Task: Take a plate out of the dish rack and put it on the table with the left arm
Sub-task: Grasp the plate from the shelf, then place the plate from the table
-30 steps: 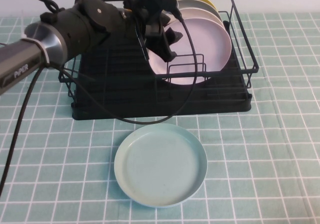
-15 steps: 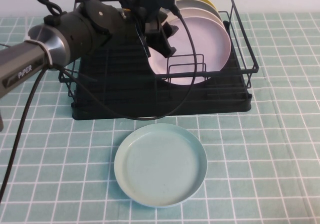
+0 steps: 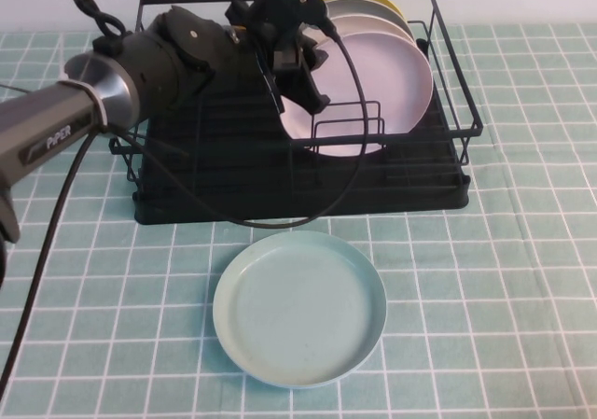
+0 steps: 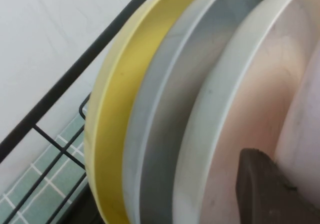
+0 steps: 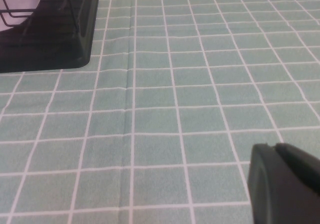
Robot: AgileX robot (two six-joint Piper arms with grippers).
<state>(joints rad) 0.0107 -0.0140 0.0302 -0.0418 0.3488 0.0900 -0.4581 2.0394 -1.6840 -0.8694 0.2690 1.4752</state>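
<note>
The pale pink plate point(image 3: 373, 83) stands upright at the front of a row of plates in the black dish rack point(image 3: 205, 158). My left gripper point(image 3: 308, 69) is at the plate's upper left rim, nearly shut and closing, one finger in front of the plate and one behind it. In the left wrist view the rear finger point(image 4: 265, 189) sits between the pink plate point(image 4: 306, 109) and the white plate point(image 4: 210, 134). My right gripper point(image 5: 276, 151) is shut and empty low over the table point(image 5: 165, 99), out of the high view.
Behind the pink plate stand a white plate, a grey plate point(image 4: 165, 109) and a yellow plate point(image 4: 110, 119). A light blue-green plate point(image 3: 299, 307) lies flat on the table point(image 3: 504, 279) in front of the rack. The left arm's cable loops over the rack's front edge.
My left gripper has barely moved at the pink plate's left rim, and its fingers now straddle the rim. The plate has not moved.
</note>
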